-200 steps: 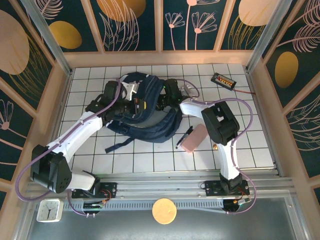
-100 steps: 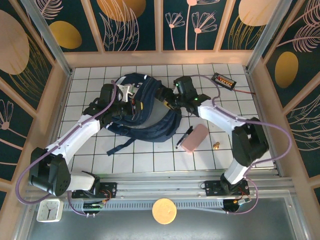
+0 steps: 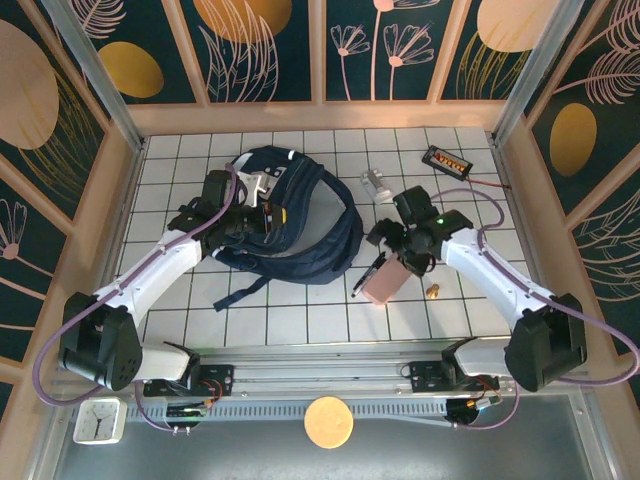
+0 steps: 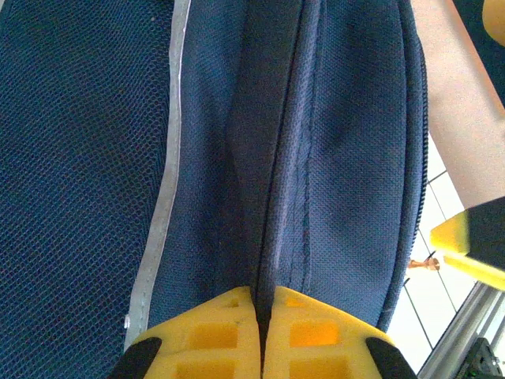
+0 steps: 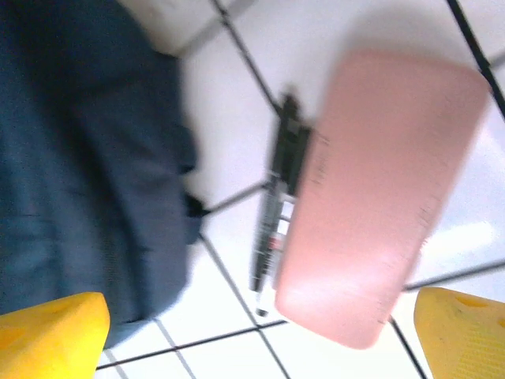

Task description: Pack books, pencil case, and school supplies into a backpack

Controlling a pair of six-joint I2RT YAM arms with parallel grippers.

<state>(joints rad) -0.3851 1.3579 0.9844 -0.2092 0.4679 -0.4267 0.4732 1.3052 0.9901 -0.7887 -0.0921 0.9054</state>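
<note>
The navy backpack [image 3: 300, 215] lies at the table's middle left. My left gripper [image 3: 252, 215] is shut on a fold of its fabric; in the left wrist view the yellow fingertips [image 4: 229, 335] pinch the dark seam of the backpack [image 4: 339, 158]. My right gripper [image 3: 397, 250] hangs open just above the far end of the pink pencil case [image 3: 386, 279], which lies right of the backpack. A black pen [image 3: 367, 275] lies along the case's left side. The right wrist view shows the pencil case [image 5: 379, 197], pen [image 5: 276, 213] and backpack edge [image 5: 87, 174] beyond my open right gripper [image 5: 256, 335]. The books are out of view.
A small grey-white object [image 3: 377, 183] sits behind the right gripper. A black tray with orange pieces [image 3: 447, 160] lies at the back right. A small brass piece [image 3: 433, 291] rests right of the pencil case. Wooden walls [image 3: 525, 200] close in the tiled table.
The right arm swung away from the backpack, to the right and nearer, and now hangs over the pencil case with its jaws wider. The left gripper kept its hold.
</note>
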